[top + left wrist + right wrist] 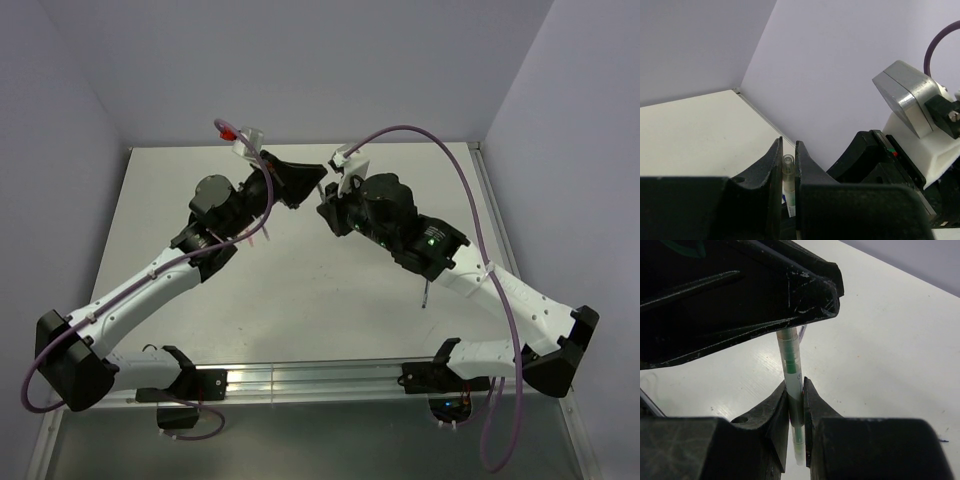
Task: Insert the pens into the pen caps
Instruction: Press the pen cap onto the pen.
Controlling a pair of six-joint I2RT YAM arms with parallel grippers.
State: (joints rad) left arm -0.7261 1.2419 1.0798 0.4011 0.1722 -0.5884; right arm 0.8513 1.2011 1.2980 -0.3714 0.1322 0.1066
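Note:
My two grippers meet above the middle of the table. My right gripper (pixel 796 405) is shut on the green-clear pen (pixel 791 362), gripping it near one end. The pen runs straight up to my left gripper's black fingers (pixel 805 290). My left gripper (pixel 788 148) is shut on a pale translucent pen cap (pixel 788 167). The cap's round end shows between the fingertips, and the pen's labelled barrel continues below it. In the top view the left gripper (pixel 300 183) and right gripper (pixel 327 203) stand tip to tip. A short piece of the pen shows between them there.
A thin dark pen (pixel 425 294) lies on the table beside the right forearm. The right arm's wrist camera (pixel 905 95) is close to the left gripper. Walls enclose the table at the back and on both sides. A metal rail (pixel 300 378) runs along the near edge.

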